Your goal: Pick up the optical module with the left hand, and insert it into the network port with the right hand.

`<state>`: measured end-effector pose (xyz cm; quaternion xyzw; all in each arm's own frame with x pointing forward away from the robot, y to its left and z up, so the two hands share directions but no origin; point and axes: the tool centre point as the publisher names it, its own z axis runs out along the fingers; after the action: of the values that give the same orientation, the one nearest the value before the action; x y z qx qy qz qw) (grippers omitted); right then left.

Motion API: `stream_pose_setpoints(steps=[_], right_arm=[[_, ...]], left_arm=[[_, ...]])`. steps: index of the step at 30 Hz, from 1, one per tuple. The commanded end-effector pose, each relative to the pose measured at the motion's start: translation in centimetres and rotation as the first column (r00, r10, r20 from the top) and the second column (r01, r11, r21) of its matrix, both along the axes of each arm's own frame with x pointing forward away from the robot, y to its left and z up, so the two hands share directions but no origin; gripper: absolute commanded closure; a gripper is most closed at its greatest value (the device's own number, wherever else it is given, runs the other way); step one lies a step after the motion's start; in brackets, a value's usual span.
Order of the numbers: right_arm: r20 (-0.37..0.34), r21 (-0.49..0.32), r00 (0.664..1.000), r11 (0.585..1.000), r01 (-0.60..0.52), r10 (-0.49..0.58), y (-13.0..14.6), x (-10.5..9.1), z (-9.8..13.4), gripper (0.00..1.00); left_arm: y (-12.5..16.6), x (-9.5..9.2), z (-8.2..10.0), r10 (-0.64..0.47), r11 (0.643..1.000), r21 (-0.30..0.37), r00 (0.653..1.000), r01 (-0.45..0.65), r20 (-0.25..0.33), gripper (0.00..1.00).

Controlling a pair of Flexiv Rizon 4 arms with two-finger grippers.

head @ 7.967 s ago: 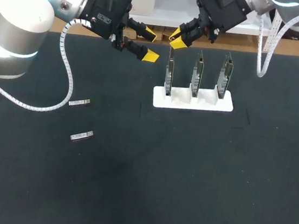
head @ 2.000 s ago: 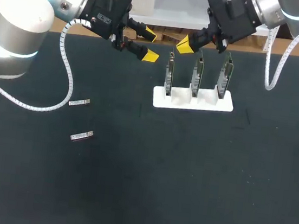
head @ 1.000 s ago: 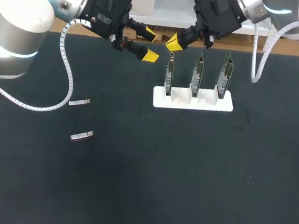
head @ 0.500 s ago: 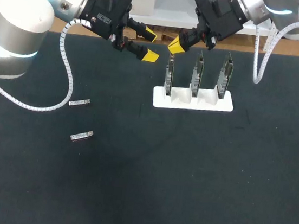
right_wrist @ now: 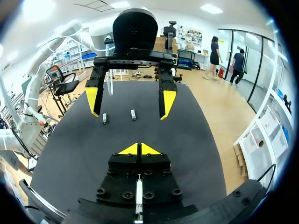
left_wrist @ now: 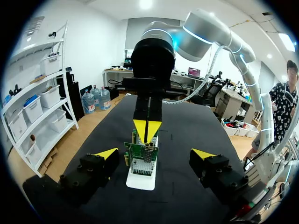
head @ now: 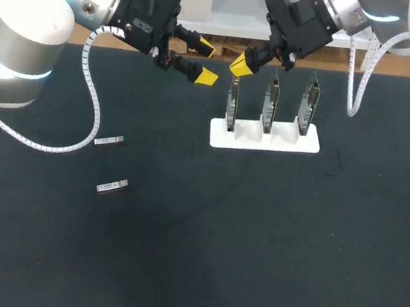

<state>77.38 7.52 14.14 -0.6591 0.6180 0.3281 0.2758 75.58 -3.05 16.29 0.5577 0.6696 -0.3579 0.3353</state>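
Two small silver optical modules point(head: 108, 140) point(head: 112, 185) lie on the black mat at the left; in the right wrist view they point(right_wrist: 104, 118) point(right_wrist: 133, 115) show beyond both grippers. A white stand point(head: 240, 138) holds three upright network cards point(head: 232, 101) point(head: 270, 102) point(head: 308, 102). My left gripper point(head: 205, 62) hangs open and empty left of the stand, far from the modules. My right gripper point(head: 240, 66) is shut, nothing visible in it, just above the leftmost card's top. In the left wrist view the left gripper point(left_wrist: 154, 155) faces the card point(left_wrist: 142, 161), with the right gripper point(left_wrist: 147, 130) over it.
The black mat point(head: 254, 242) covers the table, and its far edge runs just behind the stand. In the right wrist view my own shut gripper point(right_wrist: 139, 149) points at the open left gripper point(right_wrist: 130, 101) straight ahead.
My right gripper has shifted slightly down, closer to the top of the leftmost card. The left arm and both modules have stayed put.
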Motion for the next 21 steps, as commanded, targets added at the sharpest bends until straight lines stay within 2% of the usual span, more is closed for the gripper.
stream_pose_setpoints(steps=[1, 21], right_arm=[[0.003, -0.003, 1.000, 1.000, 0.009, -0.009, -0.14, -0.40, -0.48, 1.00], [-0.005, -0.008, 1.000, 1.000, 0.012, -0.012, 0.05, -0.51, -1.19, 1.00]], left_arm=[[-0.14, 0.14, 0.09, 0.001, 1.000, 0.008, 1.000, -0.001, -0.005, 0.00], [-0.14, 0.14, 0.09, 0.001, 1.000, 0.008, 1.000, -0.001, -0.005, 0.00]])
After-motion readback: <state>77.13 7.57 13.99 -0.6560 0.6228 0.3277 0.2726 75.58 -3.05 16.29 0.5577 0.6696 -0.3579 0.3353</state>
